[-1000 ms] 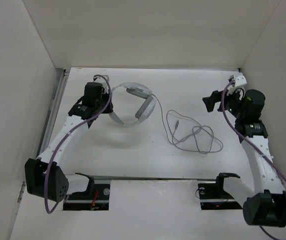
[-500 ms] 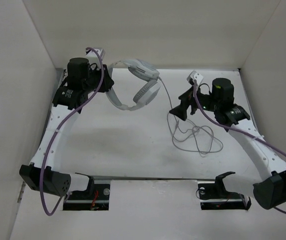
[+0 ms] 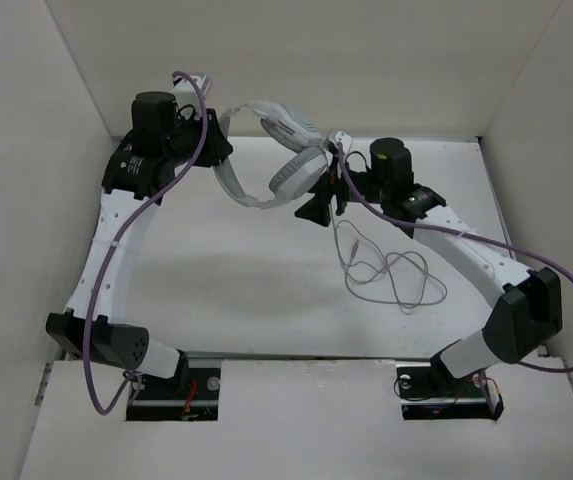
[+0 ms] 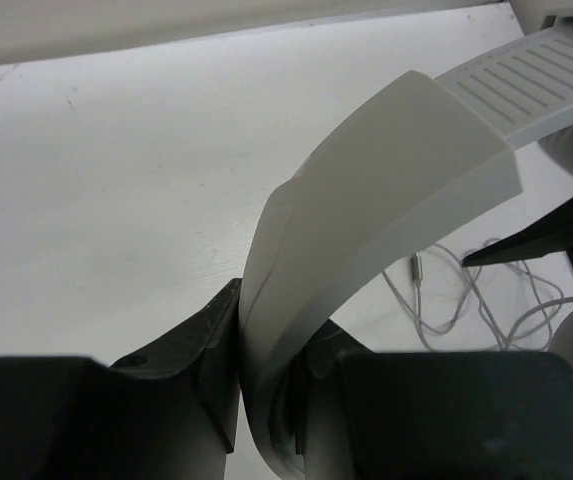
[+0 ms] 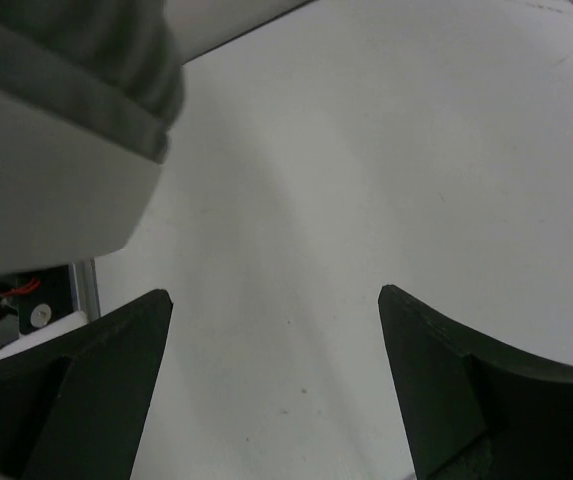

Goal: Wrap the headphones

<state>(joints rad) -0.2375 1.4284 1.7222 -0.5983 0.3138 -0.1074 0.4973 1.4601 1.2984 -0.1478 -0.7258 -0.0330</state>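
Observation:
The white headphones (image 3: 276,150) hang in the air at the back of the table, held by the headband. My left gripper (image 3: 218,152) is shut on the headband (image 4: 366,190), which runs up and right between its jaws in the left wrist view. The thin grey cable (image 3: 391,270) drops from an ear cup and lies in loose loops on the table; it also shows in the left wrist view (image 4: 466,300). My right gripper (image 3: 316,208) is open and empty, just below and right of the lower ear cup (image 5: 56,150), whose grey cushion shows at the upper left of the right wrist view.
White walls close the table on the left, back and right. Thick purple robot cables (image 3: 181,190) run along both arms. Two black mounts (image 3: 436,380) sit at the near edge.
My right gripper has swung left across the table to just under the lower ear cup. My left gripper has held the headphones raised and shifted them slightly toward the back wall.

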